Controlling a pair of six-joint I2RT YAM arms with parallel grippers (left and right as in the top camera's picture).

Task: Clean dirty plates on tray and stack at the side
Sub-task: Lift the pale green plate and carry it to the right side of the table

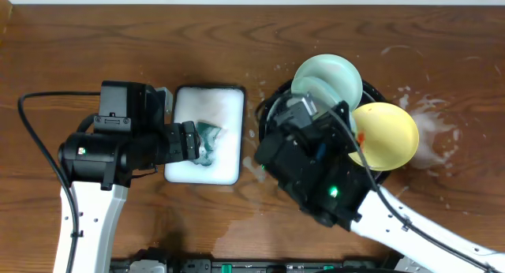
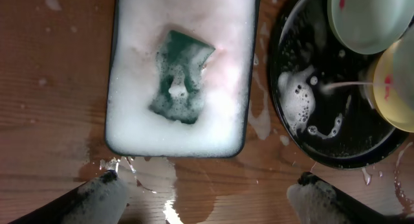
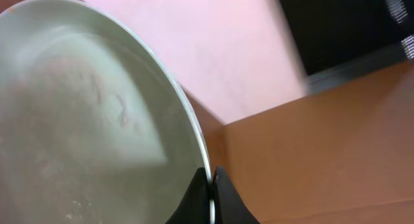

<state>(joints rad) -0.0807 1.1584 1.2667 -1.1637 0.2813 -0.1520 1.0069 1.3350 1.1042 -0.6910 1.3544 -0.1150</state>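
Note:
My right gripper [image 3: 211,185] is shut on the rim of a pale mint-green plate [image 3: 84,120] and holds it tilted up over the black tray [image 1: 271,109]. In the overhead view the mint plate [image 1: 327,74] overlaps a second mint shape just below it. A yellow plate [image 1: 387,135] with a red smear leans on the tray's right rim. The left wrist view shows the tray [image 2: 362,136] with foam in it, a mint plate [image 2: 369,20] and the yellow plate [image 2: 398,88], both smeared red. My left gripper [image 2: 210,198] is open and empty, its fingers coated in foam.
A black rectangular foam-filled tray [image 1: 229,99] lies left of the black tray, with a green sponge [image 2: 181,75] in the suds. Water puddles [image 2: 259,185] lie on the wood in front of it. Whitish soap splashes [image 1: 434,127] mark the table at the right.

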